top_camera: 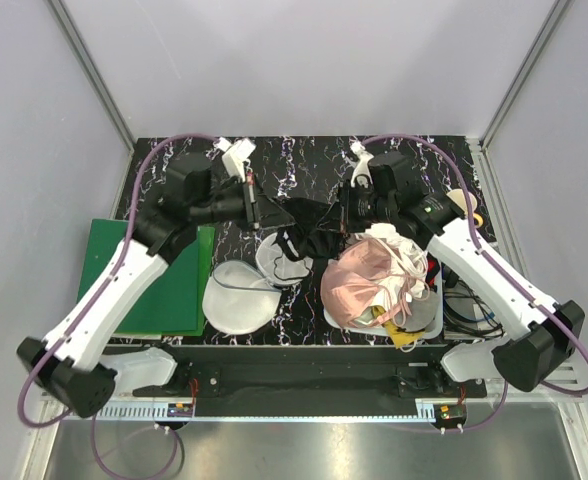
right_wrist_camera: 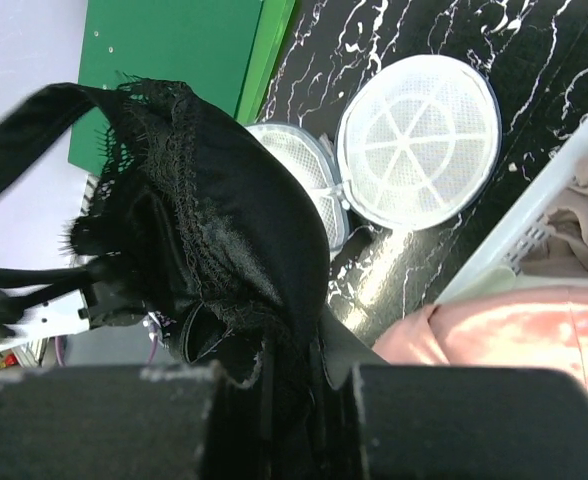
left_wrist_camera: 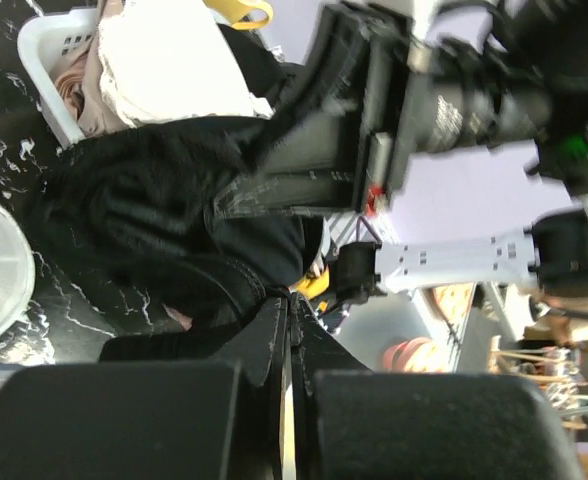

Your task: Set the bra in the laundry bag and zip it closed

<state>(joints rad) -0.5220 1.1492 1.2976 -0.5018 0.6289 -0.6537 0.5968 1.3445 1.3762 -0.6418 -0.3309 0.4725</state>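
Note:
The black lace bra (top_camera: 309, 230) hangs stretched between my two grippers, above the table's middle. My left gripper (top_camera: 261, 207) is shut on its left end; in the left wrist view the jaws (left_wrist_camera: 292, 305) pinch black fabric, with the bra (left_wrist_camera: 154, 215) bunched beyond them. My right gripper (top_camera: 340, 212) is shut on its right end; in the right wrist view the bra (right_wrist_camera: 209, 220) drapes from the closed gripper (right_wrist_camera: 314, 375). The round white mesh laundry bag (top_camera: 239, 295) lies open on the table below, its ribbed panel (right_wrist_camera: 419, 135) beside its other half (right_wrist_camera: 296, 170).
A white basket (top_camera: 436, 300) at the right holds a shiny pink garment (top_camera: 359, 280) and white cloth (top_camera: 399, 255). A green mat (top_camera: 179, 285) lies at the left. The basket rim (right_wrist_camera: 534, 215) and pink garment (right_wrist_camera: 514, 335) are close under my right gripper.

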